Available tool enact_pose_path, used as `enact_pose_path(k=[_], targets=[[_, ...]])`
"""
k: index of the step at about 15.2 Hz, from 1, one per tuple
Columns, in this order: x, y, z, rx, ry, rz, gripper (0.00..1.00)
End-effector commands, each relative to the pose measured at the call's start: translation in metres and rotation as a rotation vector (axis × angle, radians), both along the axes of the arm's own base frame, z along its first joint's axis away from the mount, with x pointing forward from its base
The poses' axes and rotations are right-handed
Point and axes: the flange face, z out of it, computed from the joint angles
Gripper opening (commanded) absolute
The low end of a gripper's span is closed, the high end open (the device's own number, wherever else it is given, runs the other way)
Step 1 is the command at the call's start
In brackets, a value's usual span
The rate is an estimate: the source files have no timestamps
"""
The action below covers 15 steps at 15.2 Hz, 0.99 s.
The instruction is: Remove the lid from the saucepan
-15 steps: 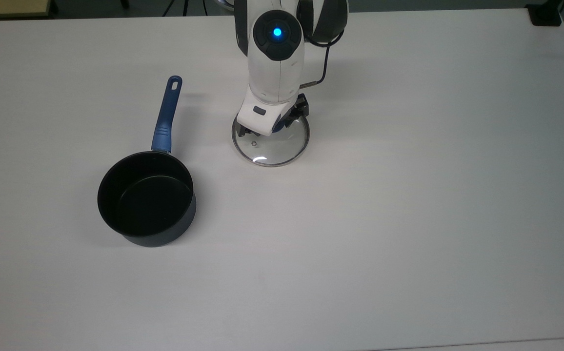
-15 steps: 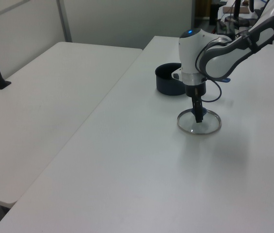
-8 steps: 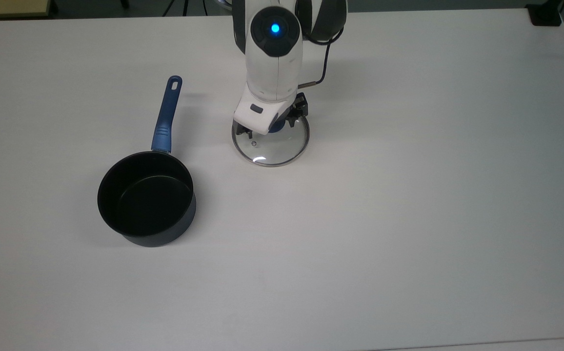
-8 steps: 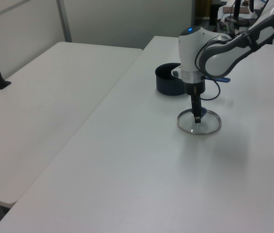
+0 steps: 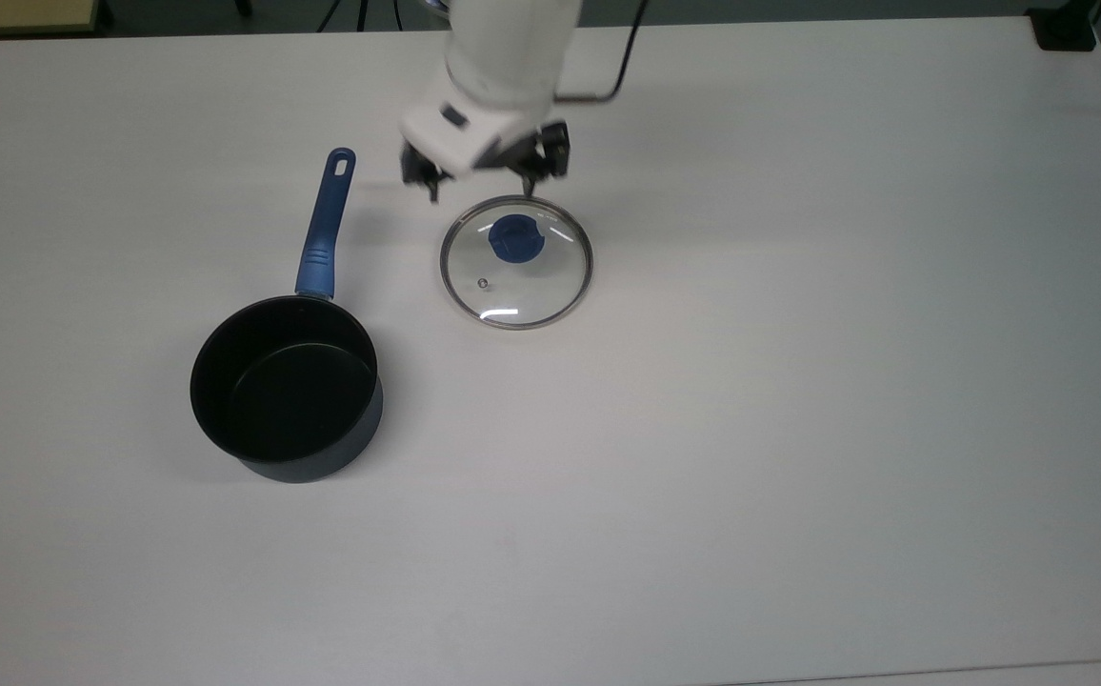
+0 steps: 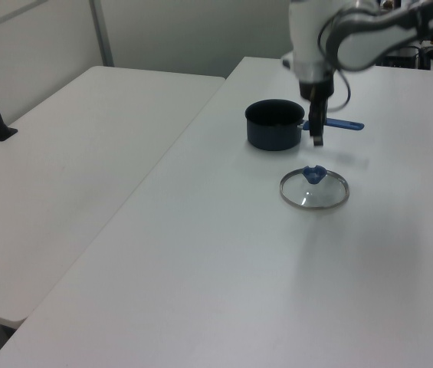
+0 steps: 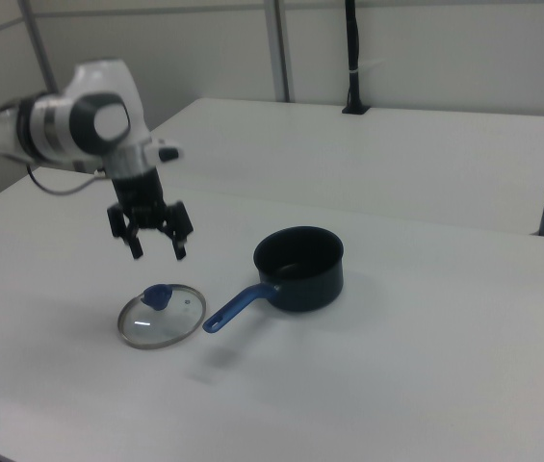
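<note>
The saucepan (image 5: 286, 389) is dark blue-grey with a black inside and a blue handle, the lid (image 5: 516, 261) is clear glass with a metal rim and blue knob, the pincer (image 7: 156, 251) is black under a white arm, and the surface (image 5: 798, 381) is plain white.

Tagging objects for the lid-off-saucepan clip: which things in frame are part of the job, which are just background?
Job:
- lid, flat on the table beside the pan
- saucepan, open
- claw, open, raised above the lid, holding nothing

Just there:
- white table under everything
- second white table alongside
- black post on the far table
</note>
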Motion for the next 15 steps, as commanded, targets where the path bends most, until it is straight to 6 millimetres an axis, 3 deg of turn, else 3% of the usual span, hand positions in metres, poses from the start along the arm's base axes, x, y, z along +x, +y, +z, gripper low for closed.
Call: enact_pose_path(k=[1,8,10,15], targets=[[-0.003,-0.007,0.051,-0.014,-0.032,-0.044,1.0],[-0.034,-0.058,0.129,0.004,-0.083,-0.135,1.0],[-0.035,-0.072,0.131,0.034,-0.083,-0.174,1.0],[-0.034,-0.074,0.127,0.041,-0.078,-0.182,1.0]])
